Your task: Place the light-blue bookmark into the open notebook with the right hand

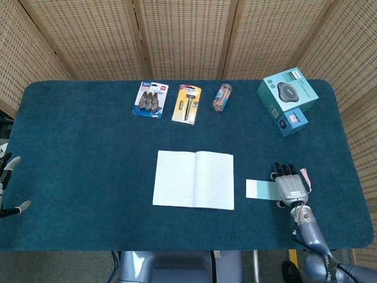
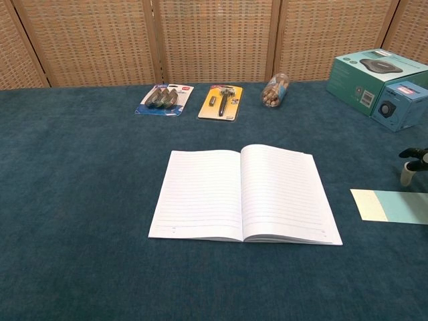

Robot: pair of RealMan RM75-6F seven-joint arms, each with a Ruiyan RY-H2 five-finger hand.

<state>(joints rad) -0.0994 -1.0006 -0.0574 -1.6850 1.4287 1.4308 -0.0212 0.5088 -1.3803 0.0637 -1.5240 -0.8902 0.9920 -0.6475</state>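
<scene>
Right hand (image 1: 291, 187): flat over right end of light-blue bookmark (image 1: 260, 188), fingers extended; grasp cannot be confirmed. Bookmark flat on table (image 1: 88, 147), just right of open notebook (image 1: 194, 179). Risk: thin card sliding or buckling on cloth.

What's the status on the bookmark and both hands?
Right hand over the bookmark's right end, grip unclear. Light-blue bookmark flat on the table, right of the open notebook. Left hand idle at table edge. Path clear.

No text legible — print on the packages and boxes too small.
</scene>
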